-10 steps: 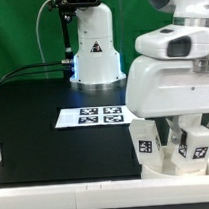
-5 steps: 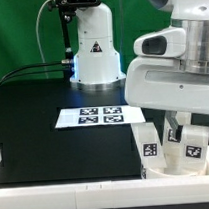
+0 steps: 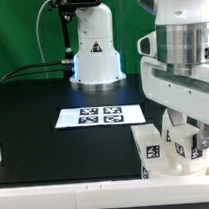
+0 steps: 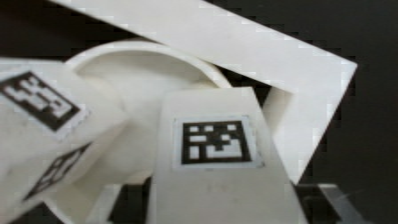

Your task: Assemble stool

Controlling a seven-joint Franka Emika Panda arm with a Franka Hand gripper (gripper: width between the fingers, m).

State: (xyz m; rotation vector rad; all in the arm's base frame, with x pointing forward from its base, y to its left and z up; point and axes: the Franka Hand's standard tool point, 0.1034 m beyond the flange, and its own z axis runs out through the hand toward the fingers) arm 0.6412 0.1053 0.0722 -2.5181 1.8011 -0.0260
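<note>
While the white robot arm [image 3: 180,58] is looming over the black table [image 3: 53,106], we are seeing the small white plastic stool [image 3: 173,148] sitting beside the long white border rail [image 3: 77,175], near the marker board [image 3: 99,116]; the gripper is gripping the stool.

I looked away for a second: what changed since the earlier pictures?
The arm's white body swung toward the exterior view's right, uncovering more of the stool and its tagged legs. The stool shifted little, if at all. The marker board stayed put. The pincer itself is partly hidden.
</note>
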